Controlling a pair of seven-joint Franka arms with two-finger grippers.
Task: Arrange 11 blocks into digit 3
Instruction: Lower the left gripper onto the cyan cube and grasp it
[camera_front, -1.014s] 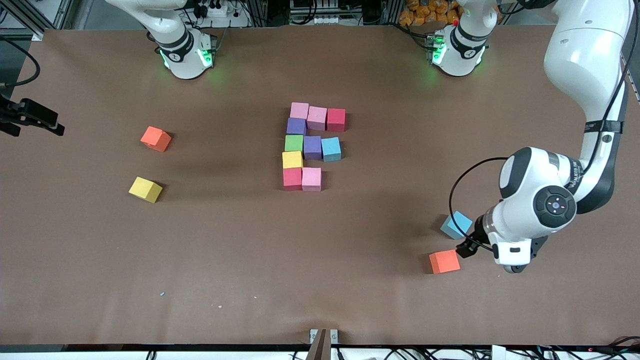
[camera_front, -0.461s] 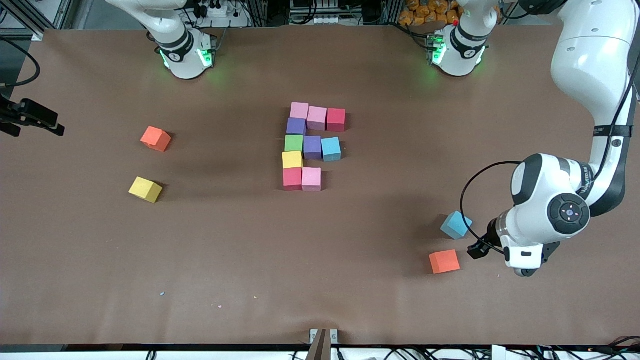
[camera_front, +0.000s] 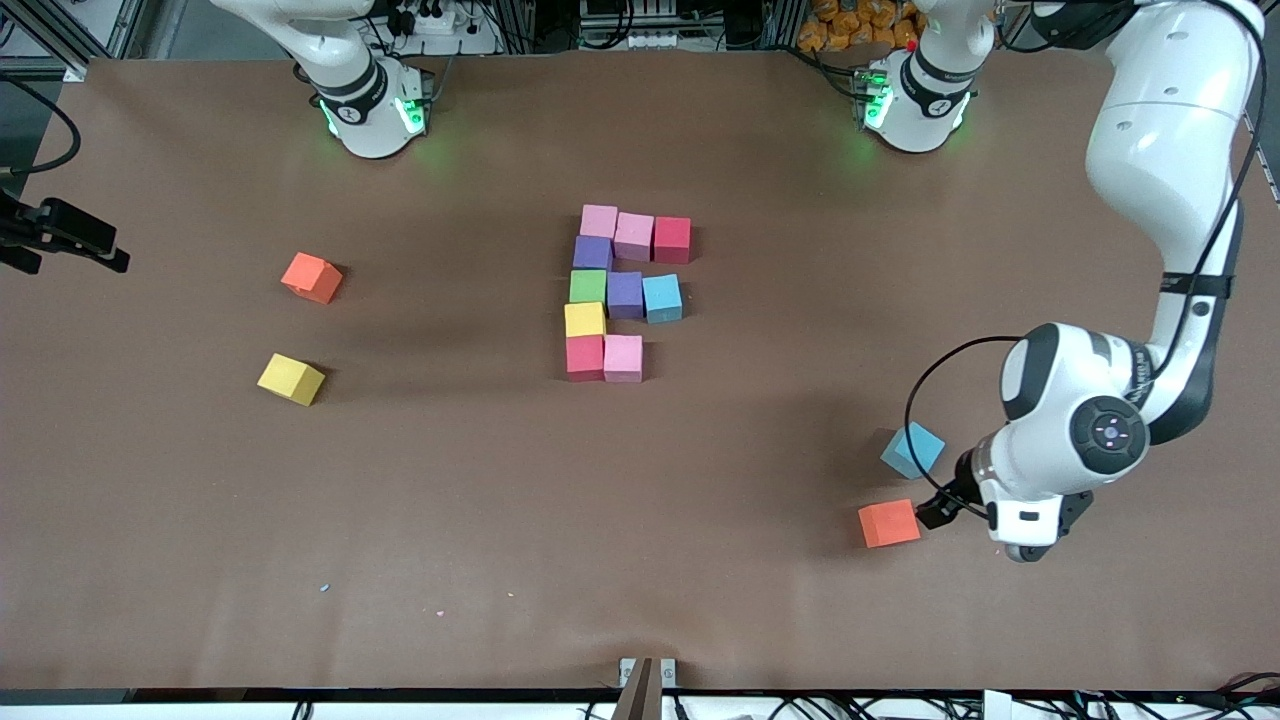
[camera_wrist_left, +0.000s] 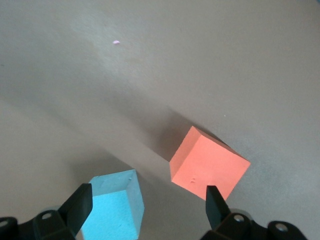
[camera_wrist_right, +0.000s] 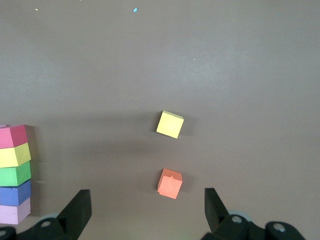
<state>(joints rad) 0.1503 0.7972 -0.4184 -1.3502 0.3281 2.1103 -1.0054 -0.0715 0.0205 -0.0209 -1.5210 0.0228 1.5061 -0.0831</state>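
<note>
Tools both gape empty: left tool (camera_wrist_left: 145, 210) low over the loose blue cube (camera_front: 912, 449) and orange cube (camera_front: 889, 523); right tool (camera_wrist_right: 145, 210) waits over the surface (camera_front: 700, 560).

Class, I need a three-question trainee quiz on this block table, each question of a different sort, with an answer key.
1. True or false: the left gripper holds the loose light blue cube.
2. How many cubes already touch in the figure?
3. Which cube lies nearer the front camera: A) the orange cube by the left gripper, or B) the loose light blue cube?

Key:
1. False; its fingers stand open above the table, with the blue cube under one finger and the orange cube under the other.
2. Ten.
3. A.
</note>
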